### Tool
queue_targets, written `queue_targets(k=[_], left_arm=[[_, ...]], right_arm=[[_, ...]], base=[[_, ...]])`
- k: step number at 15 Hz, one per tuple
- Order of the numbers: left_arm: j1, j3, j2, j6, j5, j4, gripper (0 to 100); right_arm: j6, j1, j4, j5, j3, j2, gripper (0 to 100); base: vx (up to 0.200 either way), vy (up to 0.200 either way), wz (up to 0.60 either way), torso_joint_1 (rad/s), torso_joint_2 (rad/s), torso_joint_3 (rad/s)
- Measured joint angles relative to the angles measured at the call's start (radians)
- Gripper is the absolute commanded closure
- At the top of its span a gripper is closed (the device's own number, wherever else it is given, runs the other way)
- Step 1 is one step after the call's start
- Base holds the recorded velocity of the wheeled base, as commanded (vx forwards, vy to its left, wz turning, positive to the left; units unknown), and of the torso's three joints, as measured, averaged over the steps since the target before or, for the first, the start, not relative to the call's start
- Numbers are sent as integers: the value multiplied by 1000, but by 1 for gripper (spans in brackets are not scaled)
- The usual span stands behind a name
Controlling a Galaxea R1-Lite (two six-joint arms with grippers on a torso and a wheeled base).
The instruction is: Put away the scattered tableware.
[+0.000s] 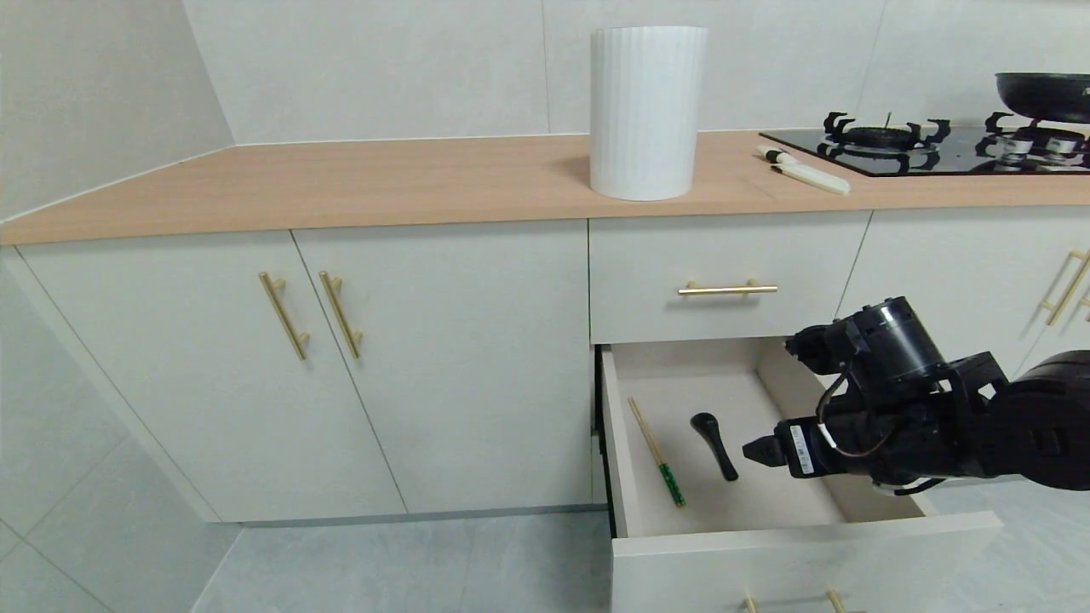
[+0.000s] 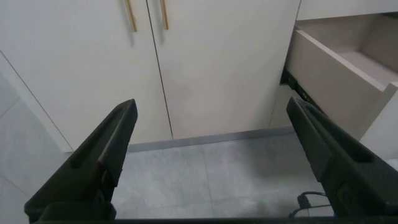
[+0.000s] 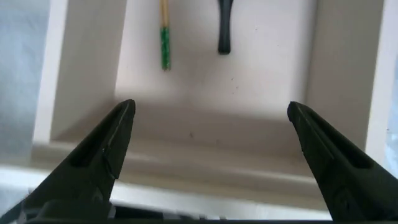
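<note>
White cabinet doors (image 1: 341, 366) left of the right gripper (image 1: 756, 449); wooden countertop (image 1: 383, 179) and pale wall (image 1: 383, 68) above it; grey floor tiles (image 1: 383, 562) below.

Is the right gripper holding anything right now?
No, the right gripper is open and empty over the drawer, where the chopsticks and black spoon lie.

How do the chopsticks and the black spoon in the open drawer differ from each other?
The chopsticks are pale wood with green ends; the black spoon is all dark. The chopsticks are thin, straight and longer; the spoon is shorter, with a round bowl. The chopsticks lie nearer the left wall of the drawer. Both lie flat, apart.
</note>
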Motion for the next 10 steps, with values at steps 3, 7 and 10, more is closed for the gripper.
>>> queue_targets(k=[3, 7, 10], left_arm=[[0, 0, 0, 0, 0, 0, 0], [0, 0, 0, 0, 0, 0, 0], [0, 0, 0, 0, 0, 0, 0]], right_arm=[[-10, 44, 180, 3, -4, -50, 0], [-45, 131, 380, 3, -10, -99, 0], [-95, 190, 480, 4, 1, -109, 0]], base=[[0, 0, 0, 0, 0, 0], [0, 0, 0, 0, 0, 0], [0, 0, 0, 0, 0, 0]])
